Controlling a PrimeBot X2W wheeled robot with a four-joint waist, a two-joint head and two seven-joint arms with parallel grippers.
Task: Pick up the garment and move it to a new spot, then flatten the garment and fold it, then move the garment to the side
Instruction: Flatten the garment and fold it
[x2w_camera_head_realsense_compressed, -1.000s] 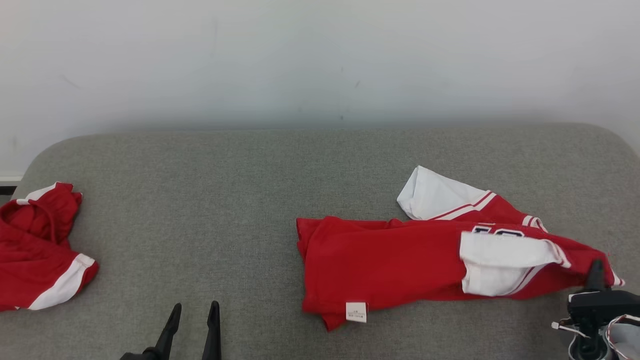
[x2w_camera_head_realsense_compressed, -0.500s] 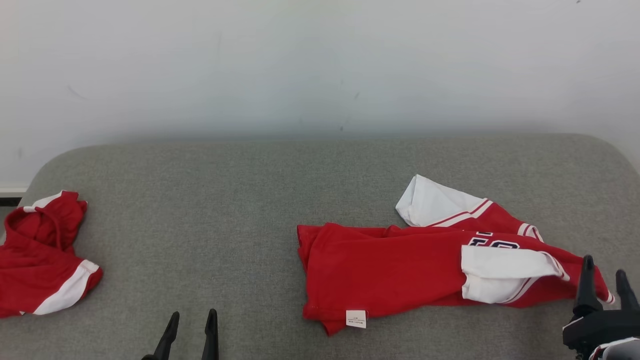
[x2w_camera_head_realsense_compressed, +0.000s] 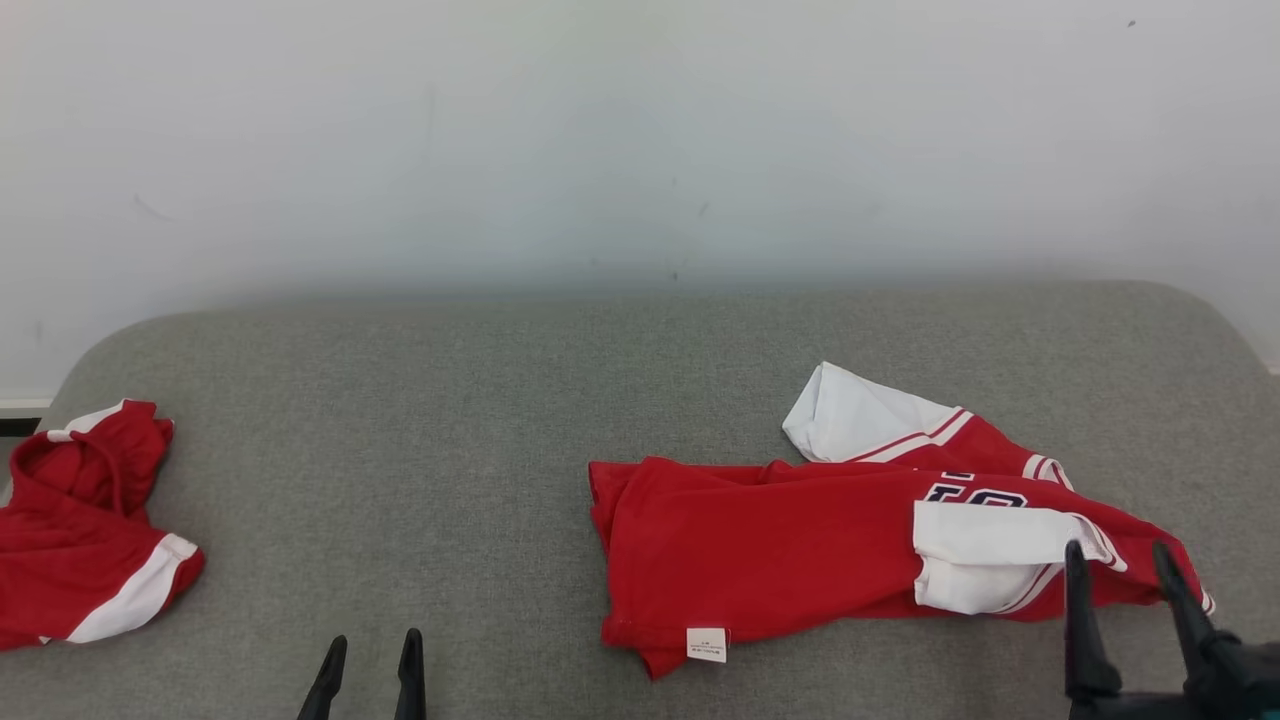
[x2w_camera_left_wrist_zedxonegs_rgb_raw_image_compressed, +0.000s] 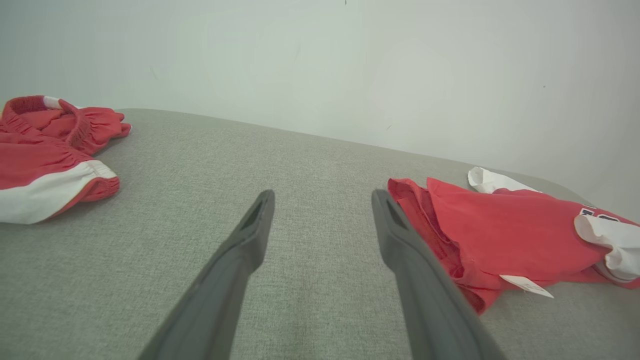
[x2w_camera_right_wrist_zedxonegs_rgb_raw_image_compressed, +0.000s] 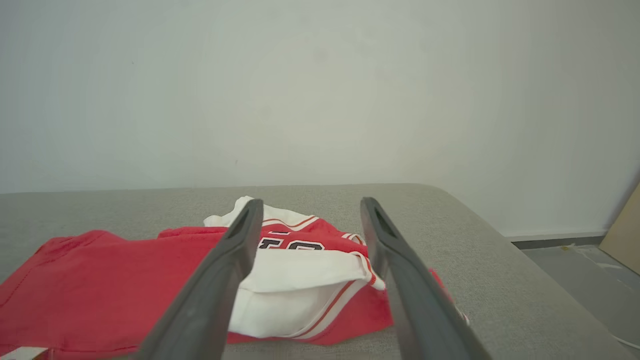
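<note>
A red shirt with white sleeves (x2w_camera_head_realsense_compressed: 780, 540) (x2w_camera_left_wrist_zedxonegs_rgb_raw_image_compressed: 500, 235) (x2w_camera_right_wrist_zedxonegs_rgb_raw_image_compressed: 150, 285) lies loosely folded on the right half of the grey cushion, a small white tag at its near hem. My right gripper (x2w_camera_head_realsense_compressed: 1118, 555) (x2w_camera_right_wrist_zedxonegs_rgb_raw_image_compressed: 309, 205) stands open just in front of the shirt's right end, fingers apart and holding nothing. Near the bottom edge left of centre, my left gripper (x2w_camera_head_realsense_compressed: 370, 645) (x2w_camera_left_wrist_zedxonegs_rgb_raw_image_compressed: 322, 195) is open over bare cushion, well left of the shirt.
A second red garment with a white band (x2w_camera_head_realsense_compressed: 80, 530) (x2w_camera_left_wrist_zedxonegs_rgb_raw_image_compressed: 45, 150) lies bunched at the cushion's left edge. A pale wall rises behind the grey cushion (x2w_camera_head_realsense_compressed: 400, 450). Floor and a cardboard edge (x2w_camera_right_wrist_zedxonegs_rgb_raw_image_compressed: 622, 235) lie beyond the cushion's right end.
My right gripper let go of the shirt's right end, opened and drew back toward me and left. The shirt stayed loosely folded. The camera tilted, shifting the scene down.
</note>
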